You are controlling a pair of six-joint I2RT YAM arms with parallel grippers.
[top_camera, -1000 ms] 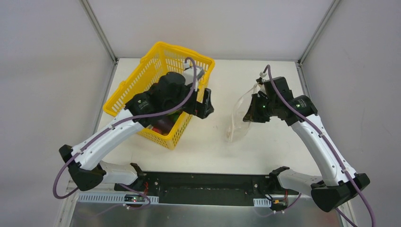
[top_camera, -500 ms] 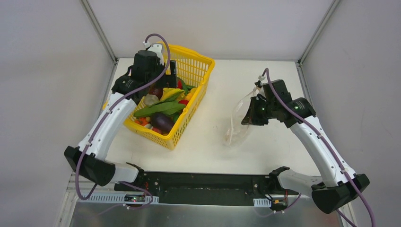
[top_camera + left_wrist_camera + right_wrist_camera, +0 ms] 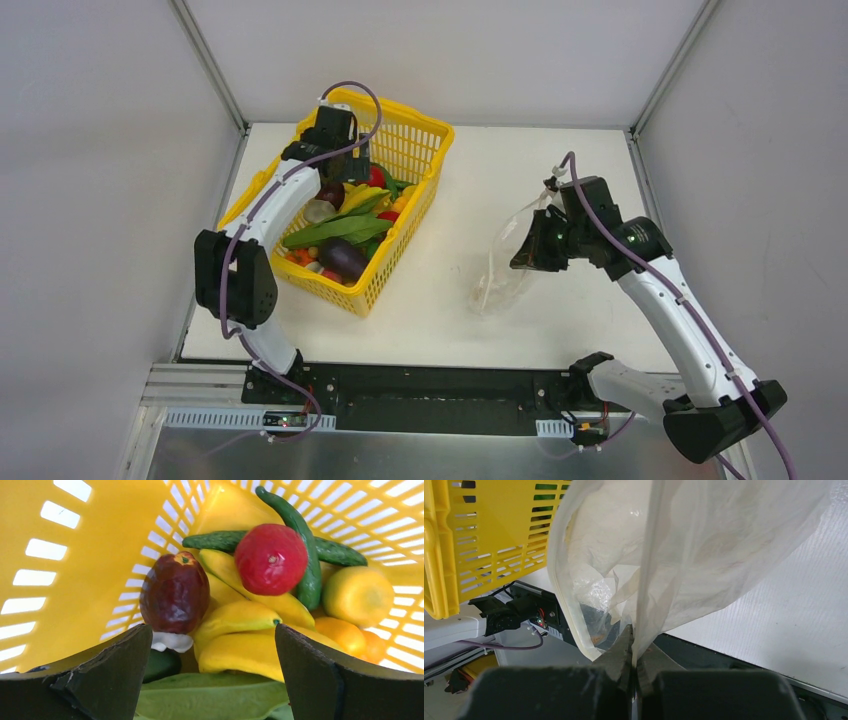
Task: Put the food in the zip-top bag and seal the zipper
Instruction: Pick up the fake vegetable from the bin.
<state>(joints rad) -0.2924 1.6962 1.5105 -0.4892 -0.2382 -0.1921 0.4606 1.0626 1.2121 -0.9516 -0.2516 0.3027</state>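
1. Swinging farther over the yellow basket (image 3: 412, 132) than a moment ago, the left gripper (image 3: 212, 645) is hovering wide open and empty above the food (image 3: 235, 625).
2. Right gripper (image 3: 634, 652) is pinching the zip-top bag (image 3: 704, 545), which is hanging limp over the surface (image 3: 440, 310), apart from the basket.
3. Glossy and rounded, the red piece (image 3: 271, 559) is likely proving light and slippery, calling for a grip across its middle.

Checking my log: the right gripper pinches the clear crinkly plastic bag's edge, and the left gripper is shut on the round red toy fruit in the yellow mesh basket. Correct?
Not quite. The left wrist view shows the left gripper open and empty, the round red toy fruit lying untouched in the yellow mesh basket. The right gripper does pinch the clear crinkly plastic bag at its edge.
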